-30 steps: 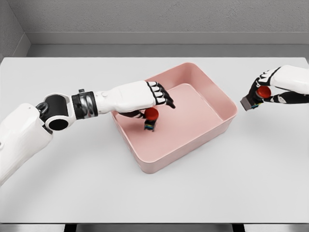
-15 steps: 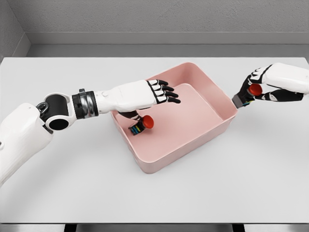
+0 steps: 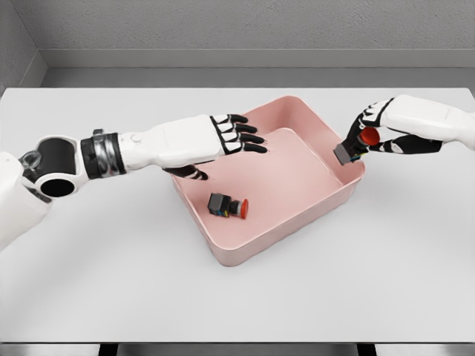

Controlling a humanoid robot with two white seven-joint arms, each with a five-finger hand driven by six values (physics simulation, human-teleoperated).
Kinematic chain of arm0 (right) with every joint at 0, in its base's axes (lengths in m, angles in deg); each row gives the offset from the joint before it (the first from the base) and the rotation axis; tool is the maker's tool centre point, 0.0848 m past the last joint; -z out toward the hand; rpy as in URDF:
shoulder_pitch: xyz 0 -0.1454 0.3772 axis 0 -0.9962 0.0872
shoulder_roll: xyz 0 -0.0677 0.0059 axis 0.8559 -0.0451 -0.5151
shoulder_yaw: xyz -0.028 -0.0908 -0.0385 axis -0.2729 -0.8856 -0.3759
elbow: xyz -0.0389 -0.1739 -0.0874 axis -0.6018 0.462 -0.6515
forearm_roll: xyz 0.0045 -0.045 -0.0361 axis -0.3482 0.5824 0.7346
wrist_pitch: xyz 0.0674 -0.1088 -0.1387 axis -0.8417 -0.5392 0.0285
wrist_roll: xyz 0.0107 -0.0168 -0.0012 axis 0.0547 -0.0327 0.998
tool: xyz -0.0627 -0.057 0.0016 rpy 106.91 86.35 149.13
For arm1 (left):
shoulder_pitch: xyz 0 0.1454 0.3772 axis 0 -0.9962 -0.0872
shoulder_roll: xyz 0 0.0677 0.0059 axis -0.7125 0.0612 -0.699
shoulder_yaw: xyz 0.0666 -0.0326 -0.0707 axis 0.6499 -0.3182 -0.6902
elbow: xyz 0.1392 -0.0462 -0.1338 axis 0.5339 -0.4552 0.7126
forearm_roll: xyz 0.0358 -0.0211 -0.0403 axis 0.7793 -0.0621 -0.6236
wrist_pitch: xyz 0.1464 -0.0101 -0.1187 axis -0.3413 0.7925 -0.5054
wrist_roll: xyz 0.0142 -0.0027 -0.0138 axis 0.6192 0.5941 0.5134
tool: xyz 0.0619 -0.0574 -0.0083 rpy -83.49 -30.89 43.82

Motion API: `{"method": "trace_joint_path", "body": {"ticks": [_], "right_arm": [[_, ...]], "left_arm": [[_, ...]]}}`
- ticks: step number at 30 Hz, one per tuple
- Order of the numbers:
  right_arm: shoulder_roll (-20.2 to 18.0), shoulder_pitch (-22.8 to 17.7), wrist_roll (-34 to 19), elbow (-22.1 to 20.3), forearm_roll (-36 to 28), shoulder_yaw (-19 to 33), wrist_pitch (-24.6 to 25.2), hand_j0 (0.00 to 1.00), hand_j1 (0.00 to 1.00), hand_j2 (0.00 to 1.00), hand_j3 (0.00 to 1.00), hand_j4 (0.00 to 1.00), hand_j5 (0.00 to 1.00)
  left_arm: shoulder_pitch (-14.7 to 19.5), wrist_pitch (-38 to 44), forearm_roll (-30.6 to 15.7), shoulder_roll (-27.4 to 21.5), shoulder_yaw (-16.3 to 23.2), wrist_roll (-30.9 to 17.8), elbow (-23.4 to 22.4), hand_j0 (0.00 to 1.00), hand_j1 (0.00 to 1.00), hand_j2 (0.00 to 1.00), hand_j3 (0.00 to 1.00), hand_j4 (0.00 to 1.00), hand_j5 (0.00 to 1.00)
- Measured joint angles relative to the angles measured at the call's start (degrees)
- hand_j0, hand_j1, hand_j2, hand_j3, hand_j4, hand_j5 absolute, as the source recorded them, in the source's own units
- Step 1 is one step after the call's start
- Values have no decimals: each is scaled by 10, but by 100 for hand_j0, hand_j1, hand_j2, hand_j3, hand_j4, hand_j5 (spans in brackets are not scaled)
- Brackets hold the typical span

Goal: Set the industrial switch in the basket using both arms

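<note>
There are two switches, one [image 3: 226, 205] lying in the one pink basket [image 3: 245, 248], the other [image 3: 355, 145] gripped by one of two hands [image 3: 386, 127].

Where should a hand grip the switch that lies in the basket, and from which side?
Grip the dark body of the switch, coming from above. It lies on its side on the basket floor, red button pointing right, and the near wall probably blocks a sideways approach.
</note>
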Motion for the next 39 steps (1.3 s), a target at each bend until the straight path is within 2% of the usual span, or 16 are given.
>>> {"method": "trace_joint_path", "body": {"ticks": [2, 5, 9, 14, 17, 18, 19, 20, 31, 34, 39], "right_arm": [[10, 4, -1, 1, 0, 0, 0, 51, 51, 51, 51, 51, 51], [29, 11, -2, 2, 1, -2, 0, 51, 51, 51, 51, 51, 51], [53, 17, -3, 4, 2, -6, 0, 51, 51, 51, 51, 51, 51], [83, 37, -4, 9, 5, -17, 0, 51, 51, 51, 51, 51, 51], [99, 42, -9, 14, 6, -23, 0, 55, 55, 55, 55, 55, 55], [103, 46, -11, 14, 6, -24, 0, 63, 63, 63, 63, 63, 63], [107, 46, -12, 15, 6, -26, 0, 85, 85, 85, 85, 85, 85], [110, 47, -12, 16, 7, -27, 0, 100, 100, 100, 100, 100, 100], [126, 55, -11, 17, 7, -32, 0, 100, 100, 100, 100, 100, 100], [111, 55, -10, 19, 6, -30, 0, 100, 100, 100, 100, 100, 100], [66, 54, -8, 32, -2, -26, 0, 100, 100, 100, 100, 100, 100]], "left_arm": [[-1, 0, -24, -67, 0, 1, 32, 100, 100, 100, 100, 100, 100], [-7, 0, -50, -162, -2, 4, 55, 100, 100, 100, 100, 100, 100], [-18, 0, -59, -219, -4, 4, 60, 100, 100, 100, 100, 100, 100], [-18, 0, -61, -235, -5, 4, 60, 100, 100, 100, 100, 100, 100], [-18, 0, -61, -236, -4, 4, 60, 100, 100, 100, 100, 100, 100], [-19, 0, -60, -235, -3, 4, 61, 100, 100, 100, 100, 100, 100], [-19, 0, -60, -235, -2, 4, 61, 100, 100, 100, 100, 100, 100], [-19, 0, -60, -235, -2, 4, 61, 100, 100, 100, 100, 100, 100], [-18, 0, -58, -233, 0, 1, 59, 100, 100, 100, 100, 100, 100], [-18, 0, -58, -232, 0, 1, 59, 100, 100, 100, 100, 100, 100], [-18, 0, -58, -230, 0, 0, 59, 100, 100, 100, 100, 100, 100]]}}
